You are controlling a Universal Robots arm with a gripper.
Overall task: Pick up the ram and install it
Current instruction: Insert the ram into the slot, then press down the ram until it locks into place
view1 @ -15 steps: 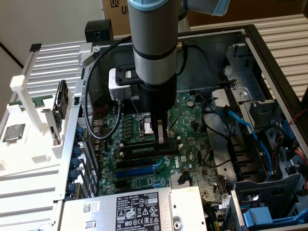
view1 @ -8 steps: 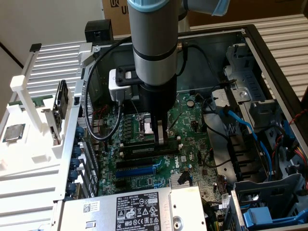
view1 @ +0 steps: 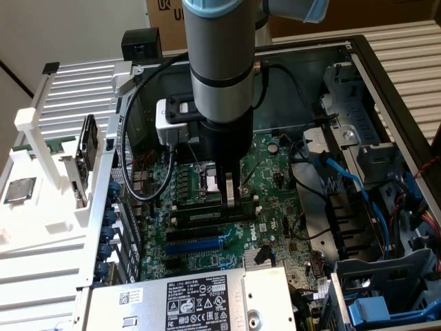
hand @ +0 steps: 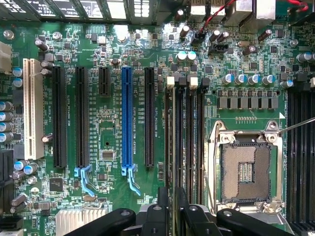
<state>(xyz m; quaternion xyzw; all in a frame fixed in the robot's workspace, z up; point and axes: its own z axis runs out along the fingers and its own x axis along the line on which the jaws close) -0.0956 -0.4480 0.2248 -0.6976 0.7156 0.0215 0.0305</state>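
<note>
Insertion step in hand: the gripper, fingers clamped on the ram, holds it edge-down at the memory slots beside the empty processor socket near the middle of the motherboard (latches not discernible); seating likely calls for square alignment and even downward pressure.

Grey arm, blue caps, black cable, black gripper
</note>
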